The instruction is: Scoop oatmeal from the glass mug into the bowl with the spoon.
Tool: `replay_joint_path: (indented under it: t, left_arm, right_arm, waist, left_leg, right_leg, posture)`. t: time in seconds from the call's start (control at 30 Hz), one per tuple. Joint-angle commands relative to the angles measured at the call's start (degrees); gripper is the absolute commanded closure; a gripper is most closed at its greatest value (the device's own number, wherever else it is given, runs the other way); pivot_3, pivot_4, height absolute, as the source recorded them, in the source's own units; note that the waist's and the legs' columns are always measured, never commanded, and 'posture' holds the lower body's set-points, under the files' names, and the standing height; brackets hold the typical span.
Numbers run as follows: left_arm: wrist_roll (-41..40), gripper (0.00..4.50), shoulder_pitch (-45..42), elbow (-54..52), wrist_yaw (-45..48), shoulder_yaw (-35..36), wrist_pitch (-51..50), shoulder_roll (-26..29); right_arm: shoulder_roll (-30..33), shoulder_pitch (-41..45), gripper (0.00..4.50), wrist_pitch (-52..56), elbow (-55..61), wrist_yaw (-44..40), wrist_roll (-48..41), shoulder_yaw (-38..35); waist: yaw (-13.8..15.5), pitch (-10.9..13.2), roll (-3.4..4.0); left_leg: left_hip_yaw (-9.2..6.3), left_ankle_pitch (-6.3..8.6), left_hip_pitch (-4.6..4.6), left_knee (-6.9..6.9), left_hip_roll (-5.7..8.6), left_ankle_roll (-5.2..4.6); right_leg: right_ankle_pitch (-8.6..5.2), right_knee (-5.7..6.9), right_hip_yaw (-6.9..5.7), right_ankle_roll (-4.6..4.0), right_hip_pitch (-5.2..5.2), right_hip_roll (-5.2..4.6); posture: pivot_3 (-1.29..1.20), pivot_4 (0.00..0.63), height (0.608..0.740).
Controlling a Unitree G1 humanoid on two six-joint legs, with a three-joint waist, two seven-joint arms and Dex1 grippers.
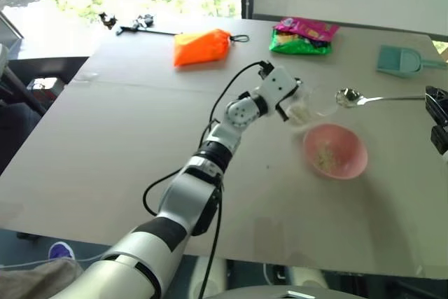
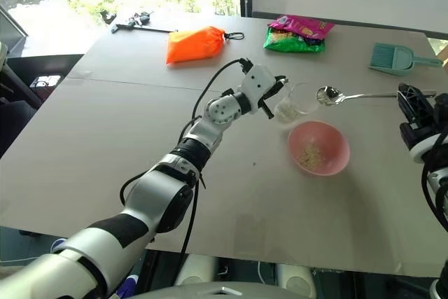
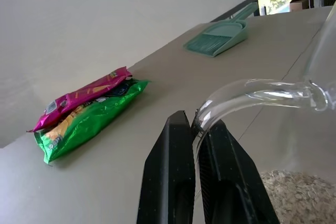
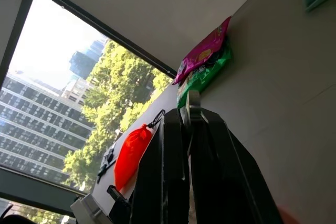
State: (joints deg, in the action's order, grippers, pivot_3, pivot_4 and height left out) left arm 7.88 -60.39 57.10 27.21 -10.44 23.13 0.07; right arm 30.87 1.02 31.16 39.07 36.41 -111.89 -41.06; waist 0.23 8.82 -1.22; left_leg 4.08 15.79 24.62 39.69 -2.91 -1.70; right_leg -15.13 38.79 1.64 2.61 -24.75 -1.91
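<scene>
On the pale grey-beige table (image 2: 84, 173), the left gripper (image 3: 195, 129) has its two black fingers pressed together on the thin curved handle of the small clear glass mug (image 2: 297, 99), pinching it; the mug sits at about mid-table, just beyond the far-left edge of the round shallow pink plastic bowl (image 2: 319, 148). Pale beige flaky oatmeal (image 3: 302, 198) lies in the bottom of the mug, and a small clump of the same flakes (image 2: 308, 154) rests on the inside of the bowl. The right gripper (image 2: 413, 106), at the right side of the scene, is clamped shut on the end of the long thin handle of the slim shiny silver metal spoon (image 2: 350, 95), which it holds roughly level above the table; the spoon's small oval head hangs just right of the mug and beyond the bowl's far rim, whether touching the mug cannot be told. Toward the far edge lie a green and pink snack packet (image 2: 297, 33), an orange fabric pouch (image 2: 196, 44) to its left, some small black items (image 2: 133, 20) further left at the far-left corner, and a teal plastic scoop (image 2: 393, 58) at the far right.
</scene>
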Motion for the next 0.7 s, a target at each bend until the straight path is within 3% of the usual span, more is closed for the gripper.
replay_joint_path:
  t: [0.03, 0.33, 0.47, 0.6, 0.7]
  left_arm:
    - [0.9, 4.44, -2.0, -0.6, -1.1, -0.4, 2.7, -0.1]
    - [2.2, 4.44, -3.1, 1.2, -4.3, -0.4, 2.4, 0.9]
    - [2.3, 4.44, -3.6, 1.2, -4.8, -0.3, 2.6, 1.2]
    - [2.2, 4.44, -3.1, 0.4, -4.6, -0.2, 2.7, 1.5]
    - [2.1, 4.44, -2.8, 0.0, -4.6, 0.0, 2.7, 1.8]
  right_arm:
    - [0.9, -3.3, 4.50, -4.6, 4.6, -2.5, -1.1, -2.6]
    - [4.5, -19.0, 4.50, -8.1, 8.9, -12.0, -1.1, -3.3]
    - [12.2, -22.6, 4.50, -3.4, 7.0, -13.2, -1.1, -3.0]
    - [21.1, -23.5, 4.50, 2.3, 7.3, -17.0, 11.4, -0.7]
    - [23.6, -23.4, 4.50, 3.9, 8.3, -21.4, 21.6, 0.8]
  waist:
    - [0.2, 0.0, 0.01]
    - [0.5, 0.0, 0.04]
    - [0.4, -0.1, 0.08]
    - [0.5, -0.1, 0.08]
    - [0.6, -0.1, 0.08]
  left_leg:
    - [0.00, 0.00, 0.00, 0.00, 0.00, 0.00]
    - [-0.01, 0.01, -0.04, 0.08, 0.08, -0.02]
    - [-0.02, 0.10, -0.05, 0.18, 0.08, -0.18]
    - [-0.03, 0.11, -0.04, 0.29, 0.08, -0.20]
    - [-0.11, 0.09, 0.01, 0.35, 0.09, -0.17]
  right_leg:
    - [0.00, 0.00, 0.00, 0.00, 0.00, 0.00]
    - [0.00, 0.00, -0.01, 0.01, 0.12, -0.01]
    - [0.01, 0.05, -0.01, 0.03, 0.14, 0.00]
    - [0.03, 0.06, -0.01, 0.08, 0.19, 0.01]
    - [0.03, 0.05, -0.09, 0.08, 0.23, 0.03]
  posture:
    - [0.00, 0.150, 0.740]
    - [0.00, 0.150, 0.740]
    - [0.00, 0.150, 0.740]
    - [0.00, 0.150, 0.740]
    - [0.00, 0.150, 0.740]
